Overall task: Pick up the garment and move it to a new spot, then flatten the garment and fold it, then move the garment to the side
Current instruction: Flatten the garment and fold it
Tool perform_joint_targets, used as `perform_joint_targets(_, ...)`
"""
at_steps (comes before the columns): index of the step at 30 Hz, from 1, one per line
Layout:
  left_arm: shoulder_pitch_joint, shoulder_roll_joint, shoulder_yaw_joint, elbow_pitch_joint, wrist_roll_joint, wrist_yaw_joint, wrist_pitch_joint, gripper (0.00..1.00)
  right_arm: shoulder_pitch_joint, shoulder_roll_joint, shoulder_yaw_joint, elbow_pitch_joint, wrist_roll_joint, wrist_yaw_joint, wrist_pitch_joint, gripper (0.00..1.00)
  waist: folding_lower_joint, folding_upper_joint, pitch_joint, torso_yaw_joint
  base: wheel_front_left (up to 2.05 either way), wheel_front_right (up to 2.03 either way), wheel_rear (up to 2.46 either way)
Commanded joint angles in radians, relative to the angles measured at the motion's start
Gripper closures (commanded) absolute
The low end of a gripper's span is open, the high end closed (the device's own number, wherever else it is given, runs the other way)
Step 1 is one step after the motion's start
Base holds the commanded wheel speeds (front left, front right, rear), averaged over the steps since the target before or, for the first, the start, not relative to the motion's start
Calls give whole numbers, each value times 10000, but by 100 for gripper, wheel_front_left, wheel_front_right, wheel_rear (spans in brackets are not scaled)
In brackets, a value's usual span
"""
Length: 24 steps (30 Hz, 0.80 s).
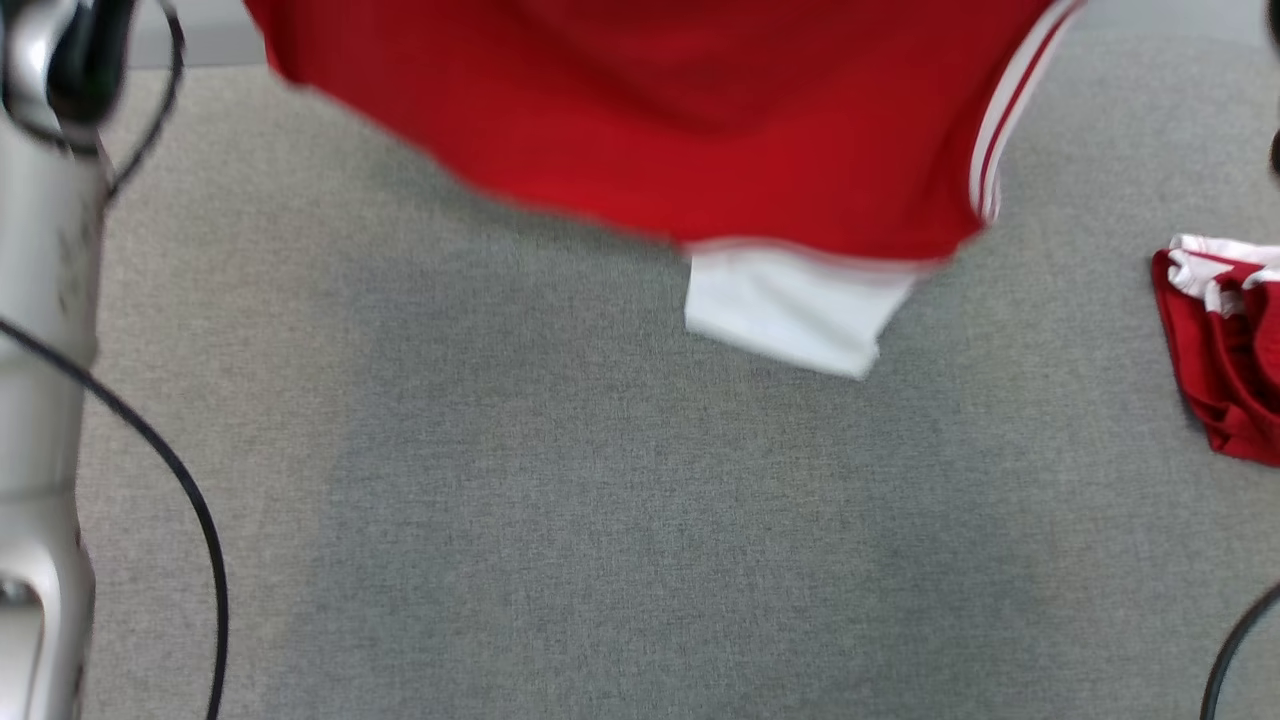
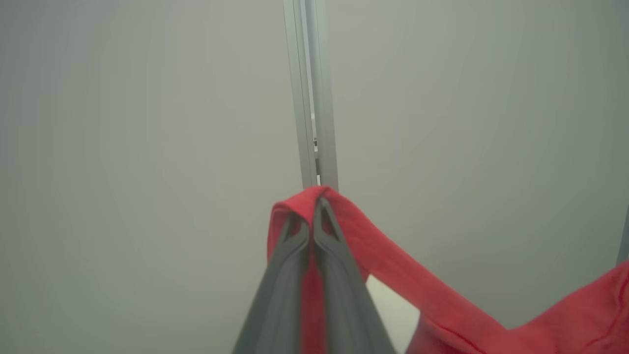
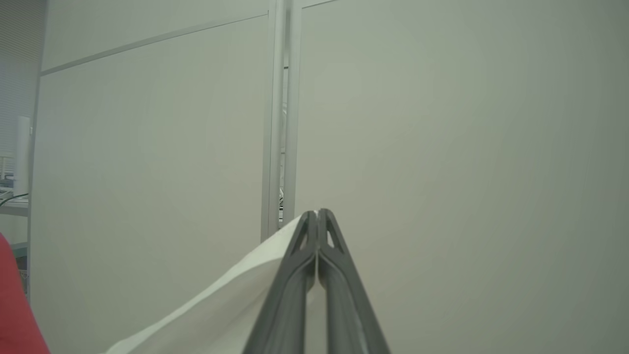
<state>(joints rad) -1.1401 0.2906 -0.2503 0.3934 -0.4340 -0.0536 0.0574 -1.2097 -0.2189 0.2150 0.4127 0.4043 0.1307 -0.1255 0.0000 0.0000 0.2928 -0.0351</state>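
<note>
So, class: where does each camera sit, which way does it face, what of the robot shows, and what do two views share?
Head: from the head, down at the grey surface and hanging garment; pale forearm at left.
Left wrist: along the left pincer, shut on the garment, toward a wall.
Right wrist: along the right pincer, shut on the garment's white part, toward the wall.
Shared: both wrists show garment and wall.
</note>
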Motion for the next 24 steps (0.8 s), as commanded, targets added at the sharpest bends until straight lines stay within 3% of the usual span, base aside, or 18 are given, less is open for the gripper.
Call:
perform_joint_targets(1, -968, -141, 1, 996, -15, -183, -378, 100, -954, 8, 154, 937, 40, 3, -392, 100, 0, 0, 402, -7, 0, 0, 0)
perform_joint_targets(6, -2998, -377, -130, 3319, 67, -509, -1510, 100, -3117, 432, -67, 3208, 145, 3, -1182, 100, 0, 0, 786, -172, 0, 0, 0)
perform_joint_targets(13, -4149, -689, -426, 5249, -19, -683, -2370, 100, -4258, 966, -34, 4691, 43, 3, -1402, 100, 0, 0, 1460, -193, 0, 0, 0)
perform_joint_targets(18, -3540, -1213, -985, 6133, -322, -776, -2843, 100, -3298, 891, 93, 4198, 248, 3, -1411, 100, 0, 0, 1977, 65, 0, 0, 0)
perform_joint_targets(24, -1659, -1184, -1787, 5441, -183, -764, -3199, 100, -434, 840, -429, 2239, 870, 6, -1404, 100, 0, 0, 2214, 270, 0, 0, 0)
